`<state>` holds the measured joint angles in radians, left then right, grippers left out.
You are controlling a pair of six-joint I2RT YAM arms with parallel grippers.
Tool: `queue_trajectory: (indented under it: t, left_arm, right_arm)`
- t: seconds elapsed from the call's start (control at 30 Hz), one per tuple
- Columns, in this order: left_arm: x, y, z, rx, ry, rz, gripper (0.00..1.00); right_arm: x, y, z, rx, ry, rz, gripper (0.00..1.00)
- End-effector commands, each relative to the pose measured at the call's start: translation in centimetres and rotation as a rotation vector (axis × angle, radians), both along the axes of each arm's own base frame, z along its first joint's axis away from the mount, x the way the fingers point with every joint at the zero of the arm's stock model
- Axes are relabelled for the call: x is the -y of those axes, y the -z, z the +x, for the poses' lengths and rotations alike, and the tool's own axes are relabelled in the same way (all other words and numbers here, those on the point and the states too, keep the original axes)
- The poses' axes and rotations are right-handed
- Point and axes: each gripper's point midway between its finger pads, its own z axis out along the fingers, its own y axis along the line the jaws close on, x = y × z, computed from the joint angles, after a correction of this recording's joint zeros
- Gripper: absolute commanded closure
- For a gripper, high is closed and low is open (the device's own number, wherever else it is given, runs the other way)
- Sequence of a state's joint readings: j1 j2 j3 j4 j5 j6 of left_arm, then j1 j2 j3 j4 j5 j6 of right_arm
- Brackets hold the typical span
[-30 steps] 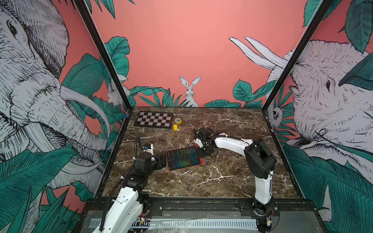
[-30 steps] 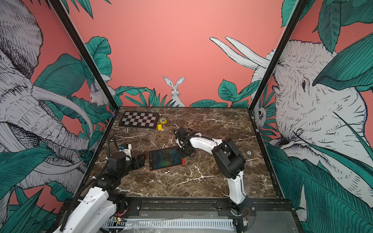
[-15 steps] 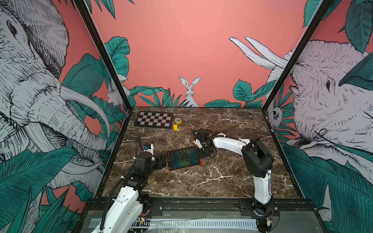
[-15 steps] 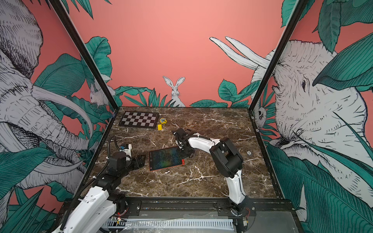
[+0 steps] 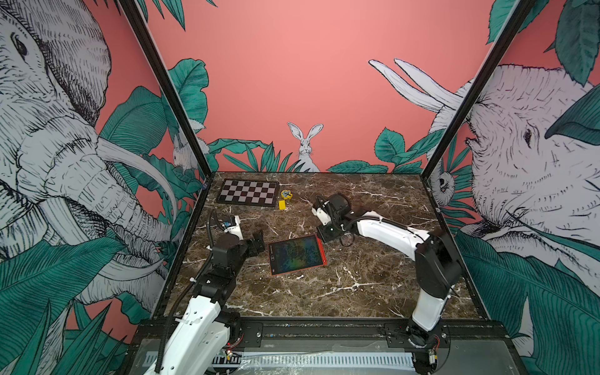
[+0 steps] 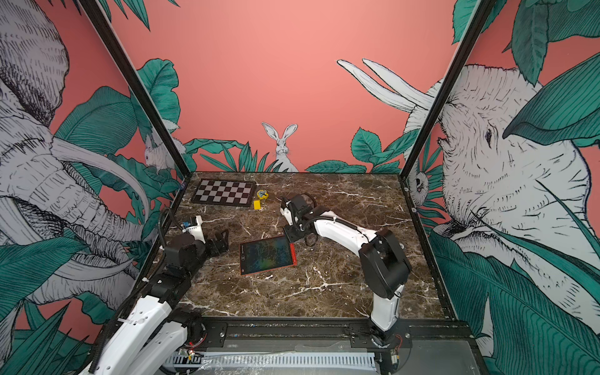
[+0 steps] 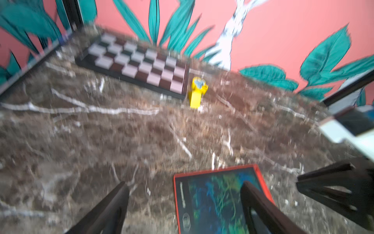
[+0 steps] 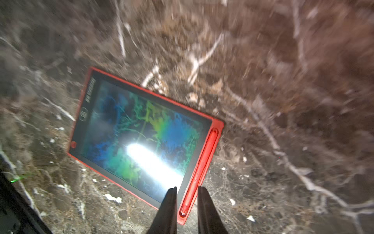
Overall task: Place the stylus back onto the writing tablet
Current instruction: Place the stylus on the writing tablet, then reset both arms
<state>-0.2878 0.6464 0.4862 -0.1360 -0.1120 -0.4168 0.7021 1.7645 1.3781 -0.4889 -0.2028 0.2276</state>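
Lying along one writing tablet (image 8: 113,113) edge, the stylus (image 8: 202,164) points toward the parted, empty right tool (image 8: 187,189); left tool (image 7: 184,183) gapes.

Robot lab booth, mural walls (image 5: 292,81)

Marble table (image 5: 357,266) bears tablet (image 5: 296,254), chessboard (image 5: 248,192) (far), yellow block (image 5: 281,204).

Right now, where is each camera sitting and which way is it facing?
Top views: high at the front, looking down and back over the marble table; left arm, right arm, chessboard and writing tablet show in both.
Left wrist: low, facing the chessboard across the table; open left gripper in the foreground.
Right wrist: above the writing tablet, looking down; right gripper at the stylus, which lies in its edge slot.
Shared: every view shows the writing tablet.
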Motion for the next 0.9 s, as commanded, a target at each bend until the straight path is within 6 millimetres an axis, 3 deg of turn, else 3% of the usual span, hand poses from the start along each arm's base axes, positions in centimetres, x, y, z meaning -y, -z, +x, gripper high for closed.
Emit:
queue_trajectory:
  t: [0.0, 0.03, 0.13, 0.27, 0.37, 0.5, 0.57, 0.6, 0.67, 0.77, 0.87]
  left_arm:
    - [-0.9, -5.0, 1.3, 0.161, -0.042, 0.078, 0.09]
    - [-1.2, -6.0, 1.5, 0.189, -0.05, 0.11, 0.08]
    - [-2.5, -9.1, 1.7, 0.288, -0.123, 0.153, 0.01]
    - [-3.6, -13.7, 0.2, 0.534, -0.185, 0.141, 0.01]
    - [-5.7, -14.4, -1.0, 0.61, -0.294, 0.173, 0.01]
    - [-7.8, -12.8, -1.9, 0.58, -0.402, 0.256, 0.01]
    - [-10.1, -11.0, -2.7, 0.529, -0.542, 0.216, 0.0]
    - [-11.3, -10.1, -3.3, 0.51, -0.626, 0.181, 0.01]
    - [-13.4, -7.6, -4.6, 0.481, -0.771, 0.121, 0.01]
    - [-14.1, -3.9, -4.9, 0.428, -0.83, 0.104, 0.01]
    - [-13.6, -1.4, -4.0, 0.324, -0.784, 0.169, 0.0]
  right_arm:
    - [1.2, -6.2, 1.7, 0.19, 0.006, 0.109, 0.68]
    - [2.4, -7.9, 1.8, 0.251, 0.021, 0.122, 0.64]
    - [6.7, -10.3, 1.9, 0.411, 0.088, 0.107, 0.47]
    - [13.5, -12.6, 1.4, 0.585, 0.235, 0.038, 0.01]
    - [18.2, -13.4, 0.4, 0.734, 0.351, -0.048, 0.01]
    - [24.0, -13.6, -2.0, 1.043, 0.538, -0.116, 0.01]
    - [27.7, -13.0, -3.9, 1.197, 0.718, -0.117, 0.01]
    - [29.8, -12.4, -4.7, 1.233, 0.834, -0.102, 0.01]
    - [33.4, -9.2, -5.9, 1.187, 1.012, -0.143, 0.01]
    - [34.1, -4.6, -5.0, 0.999, 0.965, -0.26, 0.01]
    - [34.6, -2.5, -4.0, 0.971, 0.983, -0.266, 0.01]
